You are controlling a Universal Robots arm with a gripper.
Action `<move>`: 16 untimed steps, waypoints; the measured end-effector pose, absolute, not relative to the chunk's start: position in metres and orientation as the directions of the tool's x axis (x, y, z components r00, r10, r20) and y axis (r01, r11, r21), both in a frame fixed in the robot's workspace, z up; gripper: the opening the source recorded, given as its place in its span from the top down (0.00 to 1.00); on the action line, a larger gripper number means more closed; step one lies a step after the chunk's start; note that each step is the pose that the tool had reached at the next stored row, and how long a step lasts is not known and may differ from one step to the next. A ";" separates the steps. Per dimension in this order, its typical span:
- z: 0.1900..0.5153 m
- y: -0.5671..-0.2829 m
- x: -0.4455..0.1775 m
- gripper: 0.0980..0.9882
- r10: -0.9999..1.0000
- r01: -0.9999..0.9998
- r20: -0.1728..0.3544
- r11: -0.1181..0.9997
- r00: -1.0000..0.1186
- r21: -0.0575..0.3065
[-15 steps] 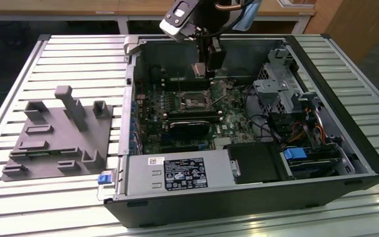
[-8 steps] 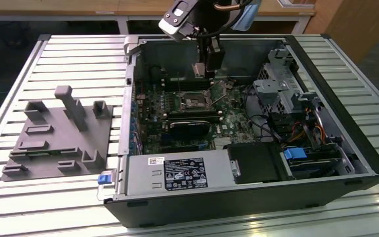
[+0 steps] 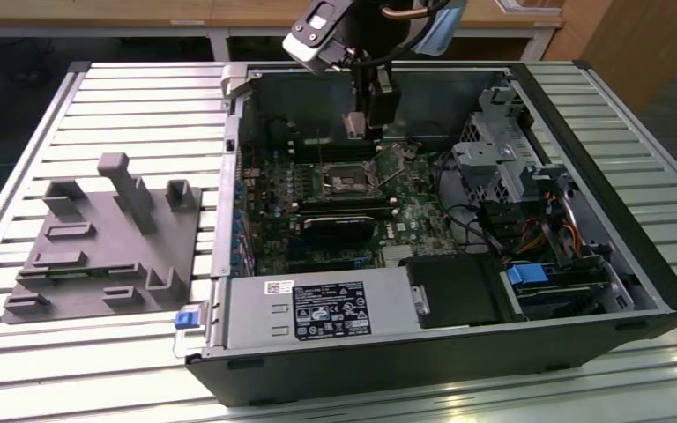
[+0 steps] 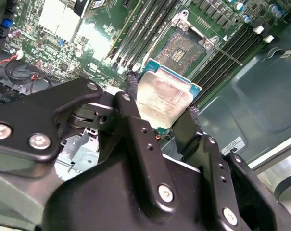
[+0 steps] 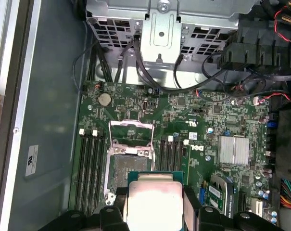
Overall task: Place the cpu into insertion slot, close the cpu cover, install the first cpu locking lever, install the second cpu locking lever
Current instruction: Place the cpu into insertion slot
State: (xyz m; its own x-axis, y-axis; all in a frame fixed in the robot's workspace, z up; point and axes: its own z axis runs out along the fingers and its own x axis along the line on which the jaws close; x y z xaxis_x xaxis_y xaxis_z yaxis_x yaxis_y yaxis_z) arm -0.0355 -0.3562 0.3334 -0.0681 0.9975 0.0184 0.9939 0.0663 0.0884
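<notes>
My gripper hangs inside the open computer case, above the far part of the green motherboard. It is shut on the cpu, a flat square chip with a silvery top held by two opposite edges between the black fingers. In both wrist views the cpu is still in the air, short of the insertion slot. The slot's dark square lies bare. The cpu cover, a thin silver frame, is swung open on the slot's side toward the drive cage. In the exterior view the insertion slot sits below the gripper.
Black memory slots flank the socket. A silver heat sink, a metal drive cage with cables, and the power supply crowd the case. A grey fixture block stands on the slatted table at the exterior view's left.
</notes>
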 end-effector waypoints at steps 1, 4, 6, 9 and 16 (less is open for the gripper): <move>0.333 -0.356 -0.036 0.50 0.998 0.994 0.018 0.064 -0.066 0.088; 0.332 -0.356 -0.036 0.50 1.000 0.996 0.018 0.024 -0.026 0.088; 0.331 -0.356 -0.036 0.50 1.000 0.996 0.019 -0.011 0.009 0.088; 0.329 -0.356 -0.036 0.50 0.998 0.994 0.019 -0.061 0.060 0.088; 0.319 -0.354 -0.041 0.50 0.997 0.993 0.019 -0.071 0.070 0.089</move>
